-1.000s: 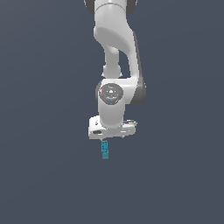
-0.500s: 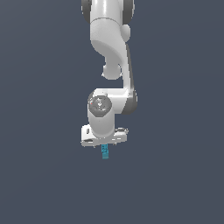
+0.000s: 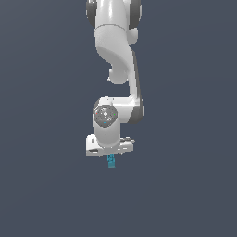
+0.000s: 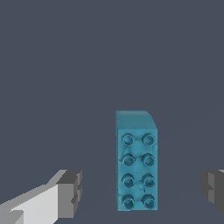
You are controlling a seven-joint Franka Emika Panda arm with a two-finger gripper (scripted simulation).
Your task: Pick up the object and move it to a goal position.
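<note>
The object is a small teal-blue studded block (image 4: 136,162) lying flat on the dark grey floor. In the wrist view it sits between my two fingers, with a gap on each side. The left finger (image 4: 69,193) and the right finger (image 4: 213,189) touch nothing. My gripper (image 4: 142,192) is open and straddles the block's near end. In the exterior view the block (image 3: 111,161) pokes out just below the white hand of the gripper (image 3: 110,147), whose fingertips I cannot make out there.
The white arm (image 3: 115,55) reaches down from above in the exterior view. The floor (image 3: 185,185) is a plain dark grey surface. No goal marker shows in either view.
The hand has come down over the block and shifted slightly to the exterior view's left. The block has stayed where it was.
</note>
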